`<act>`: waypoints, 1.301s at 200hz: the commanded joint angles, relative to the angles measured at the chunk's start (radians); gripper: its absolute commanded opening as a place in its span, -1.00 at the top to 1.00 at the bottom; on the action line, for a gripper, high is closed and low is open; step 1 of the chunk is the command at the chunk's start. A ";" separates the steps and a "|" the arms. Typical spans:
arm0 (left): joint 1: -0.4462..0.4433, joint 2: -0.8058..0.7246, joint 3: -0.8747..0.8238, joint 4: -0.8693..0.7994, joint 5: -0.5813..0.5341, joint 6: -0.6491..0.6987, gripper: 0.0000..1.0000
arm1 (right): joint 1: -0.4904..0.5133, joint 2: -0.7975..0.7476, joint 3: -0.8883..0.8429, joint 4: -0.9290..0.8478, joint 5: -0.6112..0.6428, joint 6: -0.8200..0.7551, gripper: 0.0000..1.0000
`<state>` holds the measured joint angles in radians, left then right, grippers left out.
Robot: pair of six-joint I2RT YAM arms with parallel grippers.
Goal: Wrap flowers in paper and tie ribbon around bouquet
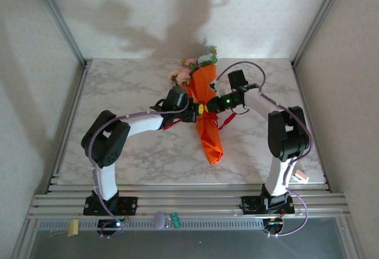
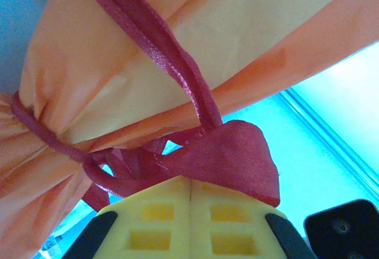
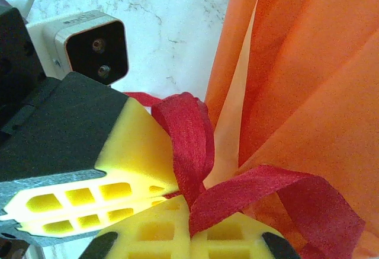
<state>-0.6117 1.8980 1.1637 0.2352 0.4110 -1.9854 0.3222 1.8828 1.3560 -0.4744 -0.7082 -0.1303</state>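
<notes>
here left fingers (image 2: 157,214) and right fingers (image 3: 155,233) pinch the ribbon (image 2: 234,152).

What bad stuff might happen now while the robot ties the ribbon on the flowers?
Both pairs of jaws pinch the red ribbon close to where it crosses; a hard pull might slip it free.
The ribbon bunches the thin orange paper; tighter pulling may tear it.
Uneven tugging could drag the bouquet sideways.

Left claw (image 1: 193,112) and right claw (image 1: 210,106) hem the bouquet (image 1: 210,140) mid-frame. Bench (image 1: 118,87) lies open upper left and lower right.
</notes>
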 commanded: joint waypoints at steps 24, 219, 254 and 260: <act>0.006 -0.066 -0.033 -0.039 -0.023 -0.016 1.00 | -0.005 -0.042 -0.012 0.003 -0.005 -0.014 1.00; 0.000 -0.164 -0.205 0.033 0.002 -0.010 1.00 | 0.106 -0.141 -0.143 0.103 0.096 0.059 1.00; -0.002 -0.158 -0.217 0.048 0.008 -0.016 1.00 | 0.117 -0.146 -0.159 0.108 0.110 0.061 1.00; -0.002 -0.158 -0.216 0.041 0.009 -0.014 1.00 | 0.118 -0.146 -0.162 0.107 0.111 0.061 1.00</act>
<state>-0.6121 1.7657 0.9531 0.2508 0.4049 -1.9854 0.4313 1.7725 1.2144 -0.3820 -0.6189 -0.0807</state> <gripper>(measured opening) 0.044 0.058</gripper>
